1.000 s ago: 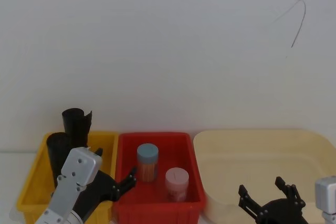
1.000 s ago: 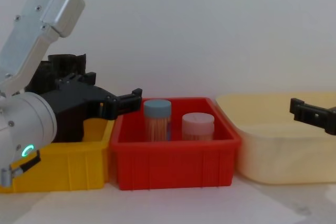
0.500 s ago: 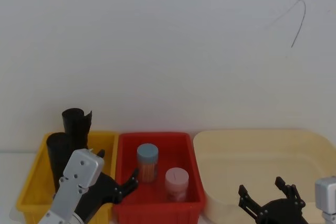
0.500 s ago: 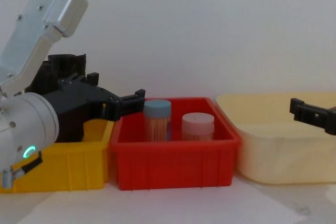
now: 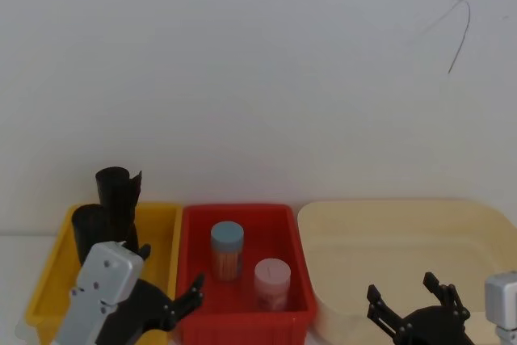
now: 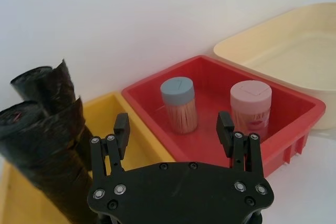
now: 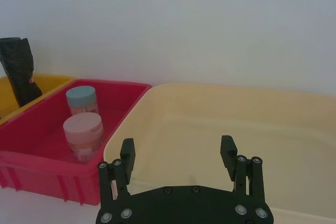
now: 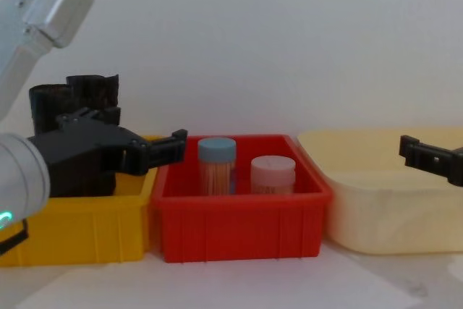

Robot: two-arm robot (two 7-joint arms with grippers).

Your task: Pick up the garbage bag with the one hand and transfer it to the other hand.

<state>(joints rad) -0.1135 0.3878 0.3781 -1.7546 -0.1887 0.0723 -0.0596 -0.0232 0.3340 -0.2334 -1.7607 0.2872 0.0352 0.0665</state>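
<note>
Two black plastic rolls stand in the yellow bin. Our garbage bag is the stubbier, glossy one, leaning against the taller roll. Our left hand, fingers apart, hovers near it by the red bin holding two jars. Our right hand, also spread, hangs over the cream tub.

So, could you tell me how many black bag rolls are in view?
2, both in the yellow bin: the garbage bag nearer the robot, the taller ragged roll behind it.
</note>
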